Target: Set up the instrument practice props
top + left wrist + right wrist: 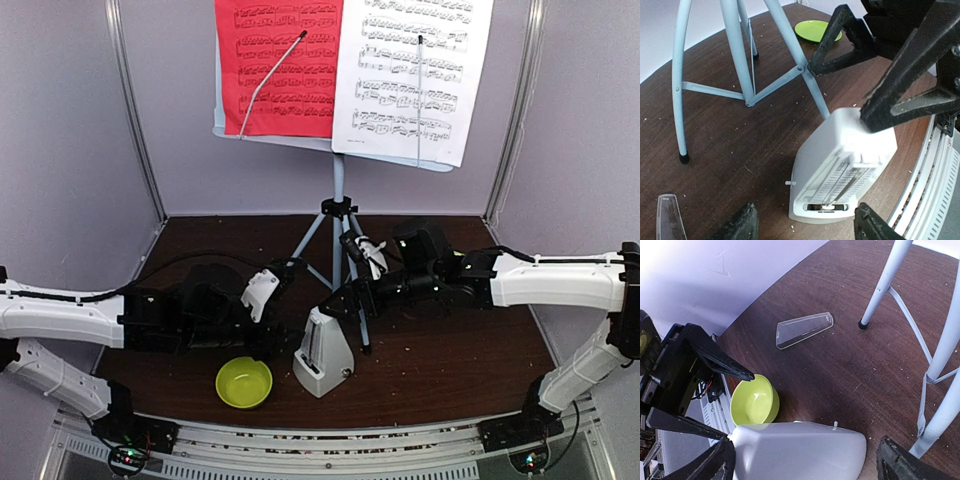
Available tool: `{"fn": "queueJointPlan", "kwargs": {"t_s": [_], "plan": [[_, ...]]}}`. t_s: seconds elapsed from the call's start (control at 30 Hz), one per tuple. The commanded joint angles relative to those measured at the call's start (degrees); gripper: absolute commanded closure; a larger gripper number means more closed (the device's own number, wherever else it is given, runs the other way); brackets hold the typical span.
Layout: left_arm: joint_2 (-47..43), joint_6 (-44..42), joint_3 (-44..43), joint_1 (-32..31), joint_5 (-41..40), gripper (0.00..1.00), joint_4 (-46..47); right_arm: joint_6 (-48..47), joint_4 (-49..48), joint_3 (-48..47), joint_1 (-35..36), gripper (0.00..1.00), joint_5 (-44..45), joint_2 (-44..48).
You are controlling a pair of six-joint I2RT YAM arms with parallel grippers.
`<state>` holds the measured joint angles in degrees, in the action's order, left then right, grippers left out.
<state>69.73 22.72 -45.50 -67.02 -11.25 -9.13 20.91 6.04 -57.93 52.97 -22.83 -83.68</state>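
Stand (338, 185) up, red sheet (278, 65), white sheet (412, 75) on. Metronome (322, 362) upright by left jaws (part-open) and right jaws (wide), ungripped; its placing looks unfinished.

The red sheet (280, 65) and white sheet (412, 75) are showing black staves; the stand (338, 190) is looking pale blue, the metronome (323, 355) pale grey, the bowl (244, 382) lime green, the tabletop (450, 350) dark brown woodgrain.

The music stand (338, 200) is standing just behind the metronome (323, 352). The bowl (244, 382) is sitting just left of the metronome.
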Motion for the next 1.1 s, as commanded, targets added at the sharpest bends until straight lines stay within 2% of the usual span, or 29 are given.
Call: {"fn": "queueJointPlan", "kwargs": {"t_s": [0.0,0.6,0.93,1.07], "plan": [[1.0,-0.3,-2.5,-0.6,-2.4,0.34,4.3,-2.3,9.4,1.4,0.3,0.02,4.9,-2.9],[6.5,-1.3,-6.2,-0.8,-1.6,0.39,4.2,-2.0,9.2,1.7,0.5,0.01,5.1,-2.8],[7.4,-2.7,-7.0,-1.3,0.2,0.4,4.3,-2.2,9.1,1.6,0.6,0.01,5.2,-2.9],[5.3,-1.2,-4.6,-1.3,-0.2,0.4,6.2,-2.6,9.2,1.8,0.6,0.01,5.2,-2.7]]}}
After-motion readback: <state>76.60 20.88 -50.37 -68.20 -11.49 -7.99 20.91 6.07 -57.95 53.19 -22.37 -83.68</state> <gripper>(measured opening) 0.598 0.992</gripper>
